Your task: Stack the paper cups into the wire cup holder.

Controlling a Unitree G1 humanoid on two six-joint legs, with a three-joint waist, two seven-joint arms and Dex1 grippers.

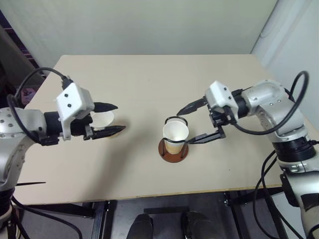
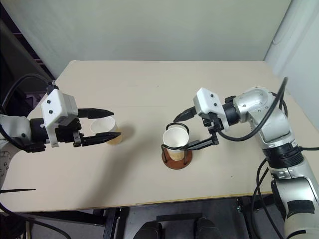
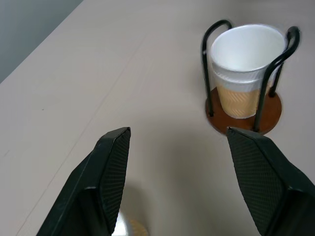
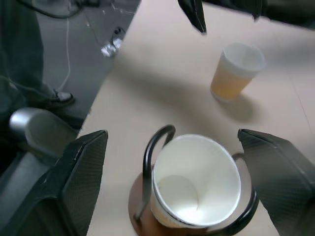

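- At the left of the head views, the left gripper [image 2: 102, 125] hangs over the table [image 1: 149, 84] with its two black fingers spread apart and nothing between them; one finger points right above the other.
- Just behind those fingers, at the left centre of the frame, a single paper cup [image 2: 105, 130] stands upright on the table, tan-orange outside with a white rim. In the right eye view the fingertips lie across its upper wall and rim; whether they touch it I cannot tell.
- At the lower centre of the frame stands the wire cup holder [image 1: 174, 149], thin black loops rising from a round reddish-brown base.
- Inside the holder sit stacked paper cups [image 1: 175, 135]; the left wrist view shows two white rims, one nested in the other, the top cup tilted slightly and its rim about level with the wire tops.
- At the right centre, the right gripper [image 1: 192, 122] reaches in from the right with its fingers wide apart, one above the cup's rim and one beside the holder's lower part. It grips nothing; the fingers stand clear of the cups on either side in the right wrist view.
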